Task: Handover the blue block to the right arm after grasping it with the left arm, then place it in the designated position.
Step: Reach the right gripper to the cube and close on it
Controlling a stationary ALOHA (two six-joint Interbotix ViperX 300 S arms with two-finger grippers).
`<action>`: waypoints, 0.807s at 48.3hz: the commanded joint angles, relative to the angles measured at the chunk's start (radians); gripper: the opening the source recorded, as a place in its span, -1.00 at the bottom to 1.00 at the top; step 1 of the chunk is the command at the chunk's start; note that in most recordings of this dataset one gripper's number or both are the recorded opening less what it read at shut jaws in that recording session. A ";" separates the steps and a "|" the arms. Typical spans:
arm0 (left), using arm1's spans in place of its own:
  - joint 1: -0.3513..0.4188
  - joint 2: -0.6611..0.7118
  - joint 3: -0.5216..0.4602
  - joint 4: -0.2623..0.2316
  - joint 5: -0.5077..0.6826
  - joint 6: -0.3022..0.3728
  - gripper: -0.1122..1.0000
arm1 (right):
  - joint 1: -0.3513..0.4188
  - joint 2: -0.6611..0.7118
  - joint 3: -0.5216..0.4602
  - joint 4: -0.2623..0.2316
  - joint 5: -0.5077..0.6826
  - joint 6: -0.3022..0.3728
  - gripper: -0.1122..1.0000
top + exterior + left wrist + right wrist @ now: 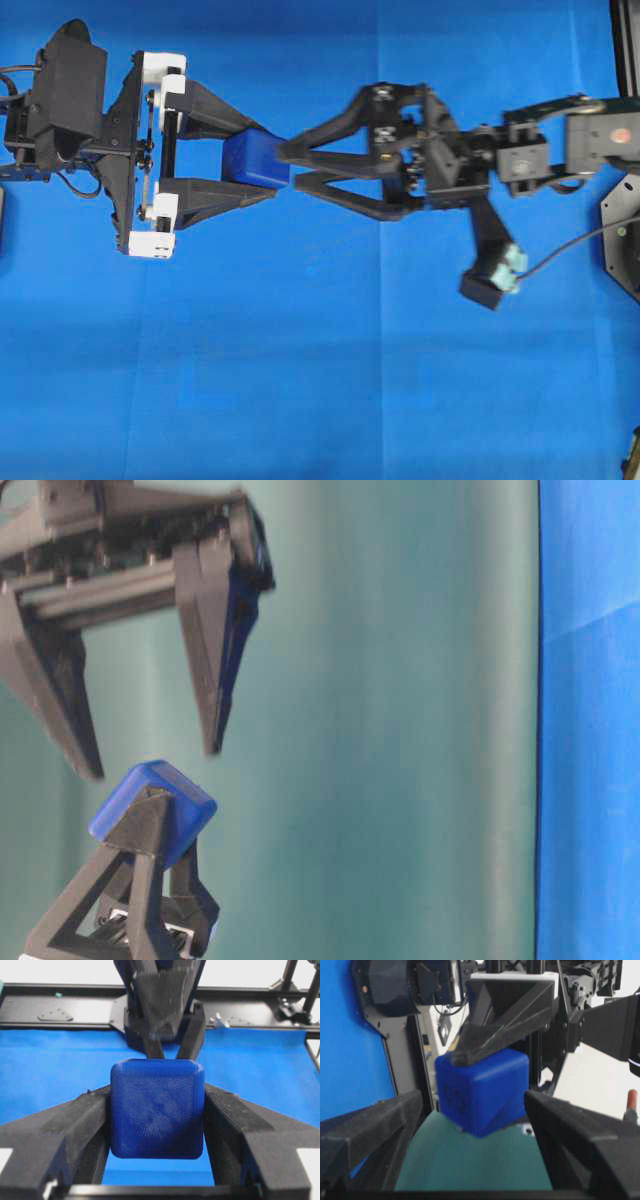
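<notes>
So, roughly halfway by the look of it: the left gripper (262, 162) is clamped on the blue block (256, 160), holding it up off the blue cloth (320, 380), so the pickup part is done. The handover itself isn't. The right gripper (290, 165) has its fingers spread wide and hasn't closed on anything. Its fingertips sit right at the block's far face, opposite the left gripper. In the right wrist view the block (482, 1091) sits between the spread fingers, with a gap either side. Still to do: right gripper clamps, left lets go, then the placing.
</notes>
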 commanded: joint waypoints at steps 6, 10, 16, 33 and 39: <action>-0.003 -0.008 -0.011 -0.002 -0.005 0.000 0.03 | 0.000 0.043 -0.087 0.000 -0.008 0.005 0.93; -0.003 -0.008 -0.012 -0.002 -0.005 0.000 0.03 | 0.000 0.058 -0.104 0.000 -0.006 0.005 0.93; -0.003 -0.008 -0.011 -0.002 0.000 0.000 0.03 | 0.000 0.064 -0.112 0.000 -0.006 0.005 0.93; -0.003 -0.008 -0.011 -0.002 0.005 0.000 0.03 | 0.000 0.064 -0.114 -0.002 0.009 0.002 0.92; -0.003 -0.008 -0.011 -0.002 0.006 0.000 0.03 | 0.000 0.064 -0.118 -0.002 0.032 0.003 0.68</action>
